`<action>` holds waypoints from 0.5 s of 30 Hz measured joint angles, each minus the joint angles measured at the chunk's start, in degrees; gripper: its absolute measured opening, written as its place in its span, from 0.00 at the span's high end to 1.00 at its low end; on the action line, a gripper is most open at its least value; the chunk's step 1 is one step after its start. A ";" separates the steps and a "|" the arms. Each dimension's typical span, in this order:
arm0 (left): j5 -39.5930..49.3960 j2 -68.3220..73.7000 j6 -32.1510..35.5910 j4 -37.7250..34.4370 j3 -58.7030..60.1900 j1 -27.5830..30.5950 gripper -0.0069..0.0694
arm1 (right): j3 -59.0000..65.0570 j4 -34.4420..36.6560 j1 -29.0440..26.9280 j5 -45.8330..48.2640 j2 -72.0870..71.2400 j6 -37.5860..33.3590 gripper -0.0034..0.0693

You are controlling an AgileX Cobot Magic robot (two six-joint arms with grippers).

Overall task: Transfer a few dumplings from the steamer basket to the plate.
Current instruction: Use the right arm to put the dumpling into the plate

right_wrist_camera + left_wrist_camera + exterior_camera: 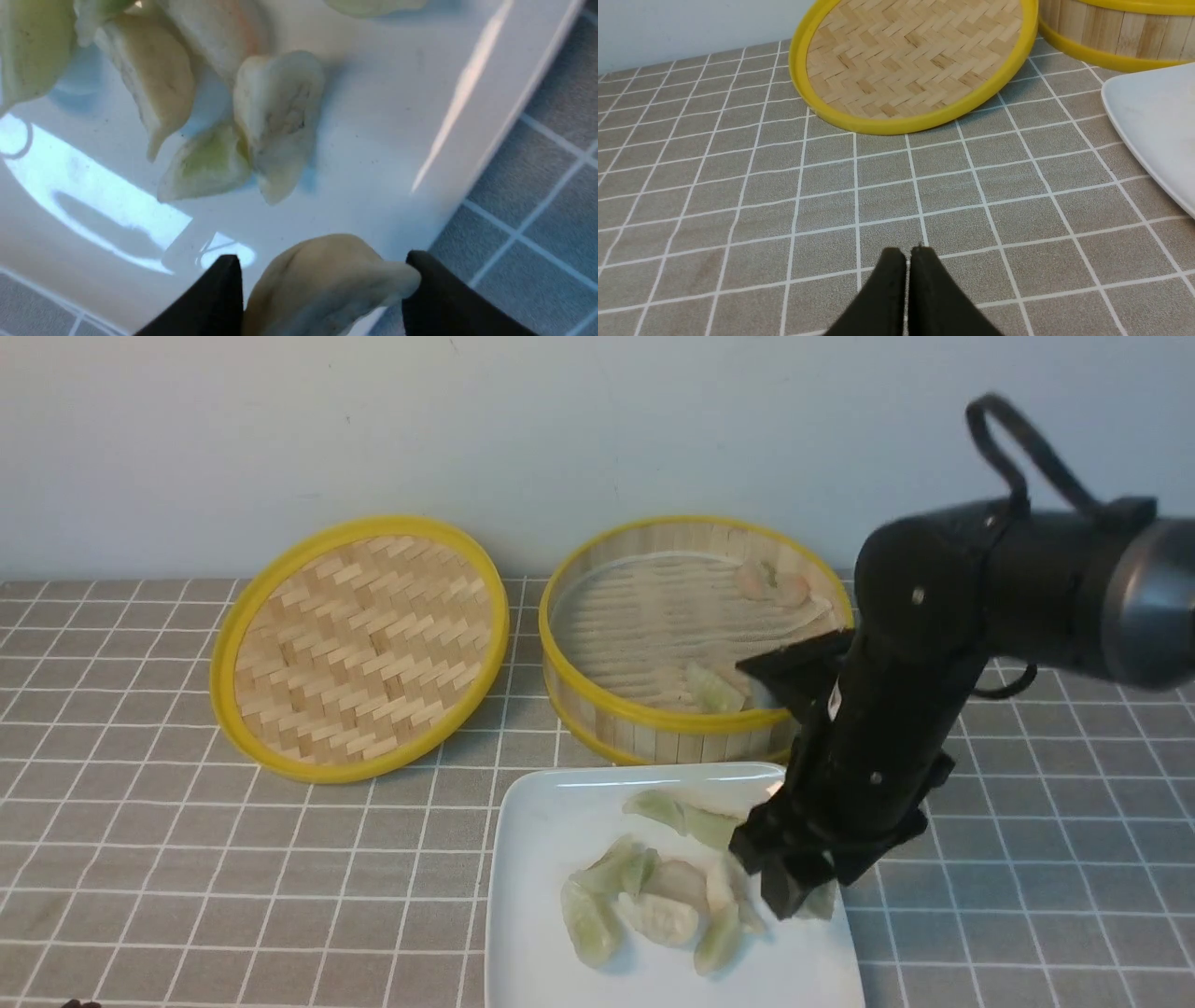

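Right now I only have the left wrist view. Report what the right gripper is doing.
Observer: The right gripper has a dumpling between its fingers, just above the plate, near its right edge.
Operator: Tell me what's on the plate already.
Observer: A loose pile of green and whitish dumplings lies there, just left of the gripper.
Operator: Check what's left in the basket.
Observer: The basket holds a green one by its near wall and pinkish ones at the back. I can't tell the exact count.
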 joint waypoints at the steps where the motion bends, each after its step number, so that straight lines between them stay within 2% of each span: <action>1: 0.00 0.00 0.00 0.00 0.00 0.00 0.92 | 0.41 0.06 0.08 -1.20 0.49 -0.06 0.40; 8: 0.00 0.00 0.00 0.00 0.00 0.00 0.92 | 0.42 0.16 0.19 -5.43 2.69 0.06 0.38; 11: 0.00 0.00 0.00 0.00 0.00 0.00 0.92 | -0.54 0.07 0.19 -5.51 2.88 0.59 0.32; 13: 0.00 0.00 0.00 0.00 0.00 0.00 0.92 | -2.48 -0.23 0.19 -4.90 2.94 1.02 0.19; 15: 0.00 0.00 0.00 0.00 0.00 0.00 0.92 | -4.38 -0.23 0.19 -3.61 2.99 1.43 0.13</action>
